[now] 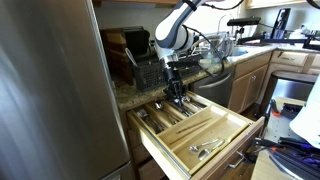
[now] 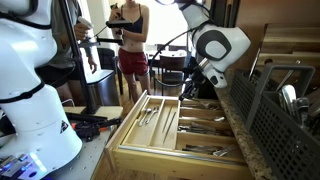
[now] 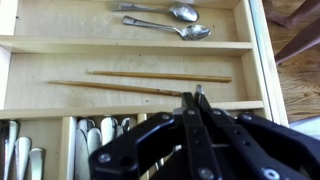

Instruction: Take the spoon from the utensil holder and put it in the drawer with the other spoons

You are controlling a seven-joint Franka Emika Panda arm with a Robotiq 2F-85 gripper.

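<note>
My gripper [image 3: 195, 100] is shut, with a slim silvery tip of the spoon [image 3: 198, 90] poking out between its fingertips. It hangs over the open pale wooden drawer [image 3: 120, 44], above the divider below the compartment with two wooden chopsticks [image 3: 160, 75]. Two other spoons [image 3: 165, 20] lie in the compartment beyond. In an exterior view the gripper [image 1: 176, 96] stands over the drawer [image 1: 235, 135], in front of the black grid utensil holder [image 1: 148, 72]. The holder [image 2: 285, 125] and drawer [image 2: 130, 135] also show from the side.
More silvery cutlery [image 3: 95, 135] fills the compartments at lower left. A steel fridge [image 1: 50, 90] stands beside the drawer. A person [image 2: 130, 40] stands in the background, and a white machine [image 2: 30, 80] is close to the drawer front.
</note>
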